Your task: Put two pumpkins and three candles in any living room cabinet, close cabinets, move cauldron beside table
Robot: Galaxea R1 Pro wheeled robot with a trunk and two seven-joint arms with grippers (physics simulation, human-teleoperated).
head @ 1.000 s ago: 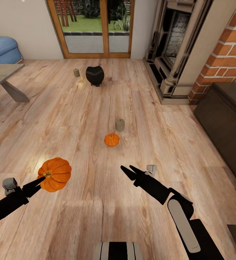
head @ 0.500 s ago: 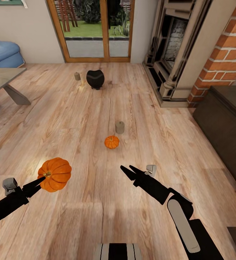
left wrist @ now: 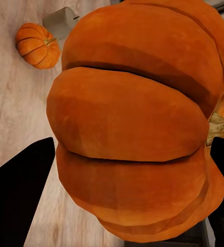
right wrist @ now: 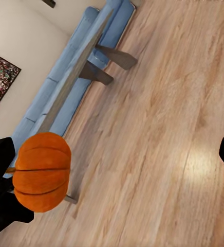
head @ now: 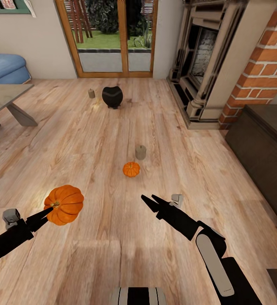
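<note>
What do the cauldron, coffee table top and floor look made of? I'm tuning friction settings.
The cauldron looks like black metal, semi-matte with faint sheen, though that is a guess. The coffee table top seems glossy grey glass or lacquer, as it shows pale reflections. The floor looks like light wood planks with visible grain, seams and a soft gloss patch.

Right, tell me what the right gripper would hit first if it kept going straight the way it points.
The right gripper, jaws open, points up-left and low over the floor. Nothing stands close ahead; the small pumpkin lies just right of that line. It would likely meet bare floor first, though depth is hard to judge.
</note>
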